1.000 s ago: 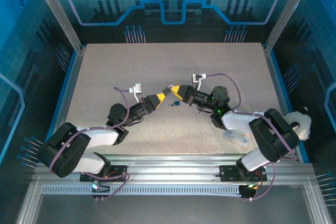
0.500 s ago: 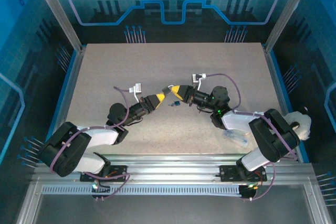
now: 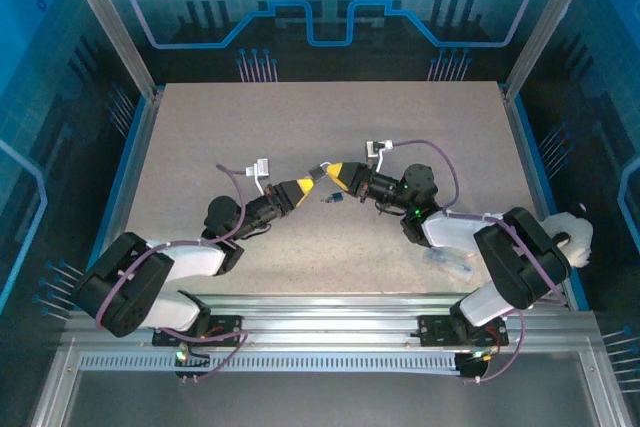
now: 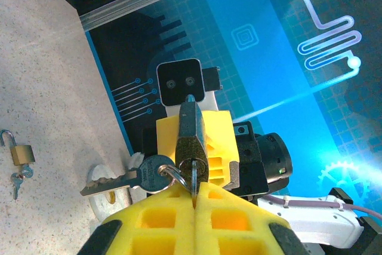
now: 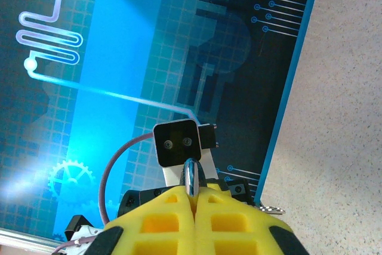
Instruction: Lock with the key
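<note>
A brass padlock hangs in the air between both arms, over the middle of the table. My right gripper is shut on its steel shackle, which sticks out past the yellow fingertips. The left gripper is shut on the key, whose blade sits in the keyhole at the lock's bottom face. A second key dangles to the left from the ring. From above, the left gripper and right gripper meet tip to tip.
A second small padlock with open shackle and its keys lies on the table just below the grippers. A clear plastic piece and a white object sit at the right edge.
The left gripper's fingers have closed the last bit onto the key. Both arms and the padlock stay where they were.
</note>
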{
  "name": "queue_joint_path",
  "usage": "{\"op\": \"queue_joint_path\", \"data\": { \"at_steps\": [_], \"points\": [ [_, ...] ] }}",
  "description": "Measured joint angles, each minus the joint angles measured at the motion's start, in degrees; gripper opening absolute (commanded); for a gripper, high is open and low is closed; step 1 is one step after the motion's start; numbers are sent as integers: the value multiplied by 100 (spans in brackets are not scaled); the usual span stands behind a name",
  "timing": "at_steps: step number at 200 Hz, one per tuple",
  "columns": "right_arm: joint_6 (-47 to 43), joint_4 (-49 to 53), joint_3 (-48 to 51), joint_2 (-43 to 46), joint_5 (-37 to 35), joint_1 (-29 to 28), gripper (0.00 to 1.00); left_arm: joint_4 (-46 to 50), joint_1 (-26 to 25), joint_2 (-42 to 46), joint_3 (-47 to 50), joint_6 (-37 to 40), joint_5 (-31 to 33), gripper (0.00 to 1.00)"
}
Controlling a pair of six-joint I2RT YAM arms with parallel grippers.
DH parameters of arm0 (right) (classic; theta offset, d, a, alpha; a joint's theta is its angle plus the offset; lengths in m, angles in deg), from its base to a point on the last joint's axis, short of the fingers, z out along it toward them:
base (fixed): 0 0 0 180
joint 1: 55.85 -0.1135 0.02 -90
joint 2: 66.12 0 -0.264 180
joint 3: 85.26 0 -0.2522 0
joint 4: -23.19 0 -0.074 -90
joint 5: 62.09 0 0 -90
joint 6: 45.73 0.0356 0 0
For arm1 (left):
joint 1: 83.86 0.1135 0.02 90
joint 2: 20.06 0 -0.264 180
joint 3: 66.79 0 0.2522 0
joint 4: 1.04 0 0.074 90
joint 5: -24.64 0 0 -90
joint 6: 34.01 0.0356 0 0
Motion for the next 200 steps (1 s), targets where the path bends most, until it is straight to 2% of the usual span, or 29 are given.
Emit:
{"op": "queue_joint_path", "data": {
  "at_steps": [96, 200],
  "points": [
    [48, -315, 26, -101, 92, 57, 0, 0, 0, 48, 2, -11, -4, 0],
    [-20, -103, 116, 70, 133, 236, 0, -2, 11, 153, 142, -11, -39, 0]
  ]
}}
